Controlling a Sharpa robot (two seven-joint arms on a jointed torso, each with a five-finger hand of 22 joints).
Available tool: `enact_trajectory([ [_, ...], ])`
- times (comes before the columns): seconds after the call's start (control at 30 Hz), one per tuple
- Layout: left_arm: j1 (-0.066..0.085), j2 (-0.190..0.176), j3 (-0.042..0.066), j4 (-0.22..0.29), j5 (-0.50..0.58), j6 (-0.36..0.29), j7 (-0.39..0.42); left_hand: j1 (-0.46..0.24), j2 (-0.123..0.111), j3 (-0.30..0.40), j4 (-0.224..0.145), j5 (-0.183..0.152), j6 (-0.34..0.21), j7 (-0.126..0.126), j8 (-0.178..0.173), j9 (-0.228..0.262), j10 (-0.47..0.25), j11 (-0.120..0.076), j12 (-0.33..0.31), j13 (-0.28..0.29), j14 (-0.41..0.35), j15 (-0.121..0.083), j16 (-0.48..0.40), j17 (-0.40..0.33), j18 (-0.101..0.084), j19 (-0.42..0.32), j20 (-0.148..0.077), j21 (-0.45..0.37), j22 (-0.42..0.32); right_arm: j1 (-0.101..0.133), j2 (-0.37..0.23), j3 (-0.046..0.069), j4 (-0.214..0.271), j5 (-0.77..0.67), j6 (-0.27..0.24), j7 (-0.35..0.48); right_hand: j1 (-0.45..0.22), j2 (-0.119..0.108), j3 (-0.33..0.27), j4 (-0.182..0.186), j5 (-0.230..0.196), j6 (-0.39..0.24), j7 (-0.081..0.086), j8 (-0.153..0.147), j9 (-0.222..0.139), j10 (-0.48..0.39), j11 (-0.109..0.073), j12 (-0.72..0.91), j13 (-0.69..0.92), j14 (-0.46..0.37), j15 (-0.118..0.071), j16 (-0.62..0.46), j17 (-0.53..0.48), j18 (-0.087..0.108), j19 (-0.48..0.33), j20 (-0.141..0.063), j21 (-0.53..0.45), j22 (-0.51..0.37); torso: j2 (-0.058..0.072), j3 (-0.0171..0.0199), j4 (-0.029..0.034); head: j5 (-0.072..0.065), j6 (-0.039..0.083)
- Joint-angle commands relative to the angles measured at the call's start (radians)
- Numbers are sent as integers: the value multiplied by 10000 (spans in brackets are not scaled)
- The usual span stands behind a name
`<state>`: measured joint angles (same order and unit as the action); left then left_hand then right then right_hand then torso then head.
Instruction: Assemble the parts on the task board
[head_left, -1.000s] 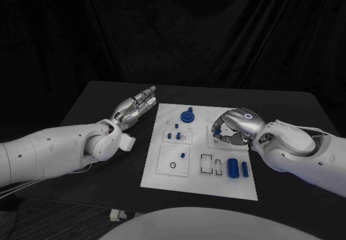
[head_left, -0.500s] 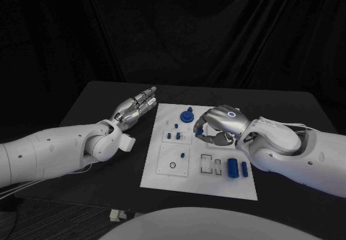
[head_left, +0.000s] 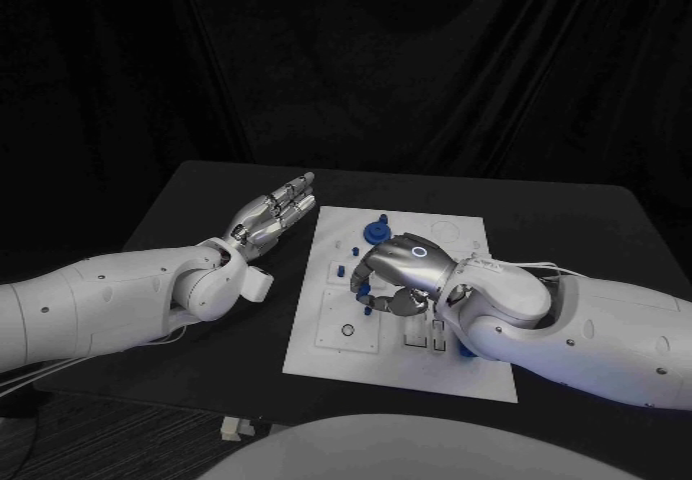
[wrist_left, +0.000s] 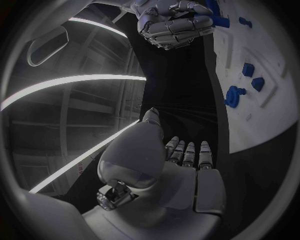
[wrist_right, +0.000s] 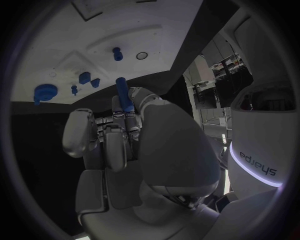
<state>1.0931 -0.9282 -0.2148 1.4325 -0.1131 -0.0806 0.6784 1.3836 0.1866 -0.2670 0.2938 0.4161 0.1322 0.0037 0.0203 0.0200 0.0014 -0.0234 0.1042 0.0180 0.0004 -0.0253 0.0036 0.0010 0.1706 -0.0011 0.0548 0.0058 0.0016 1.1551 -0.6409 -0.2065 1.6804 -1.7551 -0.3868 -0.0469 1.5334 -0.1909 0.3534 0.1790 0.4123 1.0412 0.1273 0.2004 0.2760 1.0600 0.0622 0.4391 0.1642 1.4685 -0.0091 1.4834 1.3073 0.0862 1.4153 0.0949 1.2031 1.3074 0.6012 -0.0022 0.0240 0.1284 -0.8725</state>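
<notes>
Partly hidden: right hand's (head_left: 397, 268) blue peg (wrist_right: 123, 95)

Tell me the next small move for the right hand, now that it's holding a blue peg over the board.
Probably ease the right hand down toward the small ring hole on the board and line the peg up with it. The peg sits pinched in the fingers above the board, not yet seated. Whether that hole is the peg's own, the views cannot settle. The left hand hovers open beside the board, holding nothing.

The one readable text is the brand word "sharpa", seen turned upside down on a white robot casing (wrist_right: 259, 159) in the right wrist view.
</notes>
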Motion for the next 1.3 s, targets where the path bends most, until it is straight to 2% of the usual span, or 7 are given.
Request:
enact_trajectory([
  [0.03,-13,2,10,30,42,11,1275,-16,54,3,-14,36,15,9,-8,1,0,-77,-21,-10,-4,-61,-36,-10,-204,11,-85,-58,-16,-108,131,5,-61,-59,388,-1,44,29,10,-54,-5,-64,-22,-54,16,49,-24,60,23,499,-51,13,816,-71,-3,-45,-44,1594,-1,3,12,36,-1],
  [0.3,-18,12,10,6,42,121,1219,21,74,19,-23,59,174,102,20,23,-1,-2,-20,-10,-4,-14,-36,-10,-292,11,-120,-58,-16,-273,340,5,-142,-65,687,-3,44,34,21,-69,-20,-92,-12,-76,18,36,-15,46,25,492,-44,3,796,-66,-16,-41,-71,1586,-4,-1,6,148,-1],
  [0.67,-29,39,10,-17,42,255,1154,69,94,39,-28,77,248,180,29,30,-3,64,-32,-12,-4,78,-36,-10,-361,11,-94,-58,-16,-511,544,5,-274,-66,855,61,50,43,38,-94,-34,-126,-1,-103,21,29,-8,35,32,487,-36,-5,783,-64,-25,-35,-82,1582,-11,-2,-14,146,-1],
  [0.97,-34,37,10,-19,42,304,1122,101,92,48,-34,100,303,216,36,36,-3,93,-28,-12,-4,118,-36,-10,-391,11,-81,-58,-16,-647,648,5,-407,-67,926,100,64,52,53,-117,-36,-142,3,-117,24,31,-6,32,38,482,-34,-11,771,-63,-30,-32,-89,1580,-9,-2,0,93,-1],
  [1.3,-39,55,10,-28,42,376,1091,122,94,56,-34,109,349,241,43,42,-3,113,-29,-12,-4,145,-36,-10,-410,11,-73,-58,-16,-834,801,5,-603,-67,1001,149,73,58,63,-135,-39,-154,7,-128,26,34,-4,31,43,480,-31,-14,766,-62,-33,-30,-91,1579,-13,1,-3,92,-1],
])
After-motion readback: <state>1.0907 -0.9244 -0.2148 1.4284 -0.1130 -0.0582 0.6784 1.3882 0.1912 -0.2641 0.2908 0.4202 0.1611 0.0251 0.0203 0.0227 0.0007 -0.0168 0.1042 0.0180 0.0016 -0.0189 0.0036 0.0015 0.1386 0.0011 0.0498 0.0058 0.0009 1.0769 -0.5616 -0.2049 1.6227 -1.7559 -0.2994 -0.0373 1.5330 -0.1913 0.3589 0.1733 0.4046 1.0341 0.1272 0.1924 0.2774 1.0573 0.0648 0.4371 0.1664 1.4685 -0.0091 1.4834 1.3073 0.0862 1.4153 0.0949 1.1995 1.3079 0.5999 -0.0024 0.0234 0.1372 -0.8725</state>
